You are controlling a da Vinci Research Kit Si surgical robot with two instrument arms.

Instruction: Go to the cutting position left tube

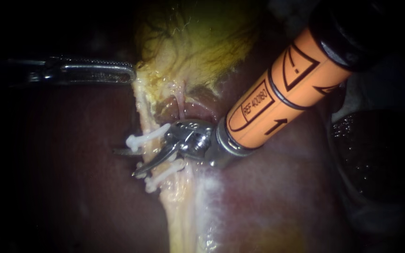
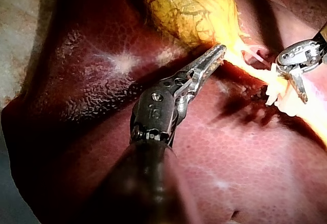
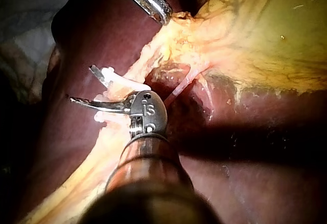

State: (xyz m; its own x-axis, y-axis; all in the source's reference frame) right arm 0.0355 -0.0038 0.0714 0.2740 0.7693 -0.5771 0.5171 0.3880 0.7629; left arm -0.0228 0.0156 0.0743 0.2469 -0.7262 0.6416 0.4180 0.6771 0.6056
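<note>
The left tube [image 1: 152, 119] is a pale yellow strand running down from the gallbladder [image 1: 198, 42] over the liver [image 1: 71, 187]. Two white clips cross it, an upper clip [image 1: 144, 138] and a lower clip [image 1: 165, 173]. My right instrument [image 1: 126, 162], on an orange shaft, has its blades open and straddling the tube between the clips, as the right wrist view also shows [image 3: 82, 84]. My left instrument [image 1: 132, 75] is shut on the gallbladder's edge, holding it toward the left; in the left wrist view its jaws [image 2: 219, 50] lie together at that edge.
A thin pink tube [image 1: 180, 100] runs beside the left tube, just above the right instrument's wrist. Dark wet tissue [image 1: 371, 154] lies at the far right. Pale cloth [image 3: 30, 9] shows beyond the liver in the right wrist view.
</note>
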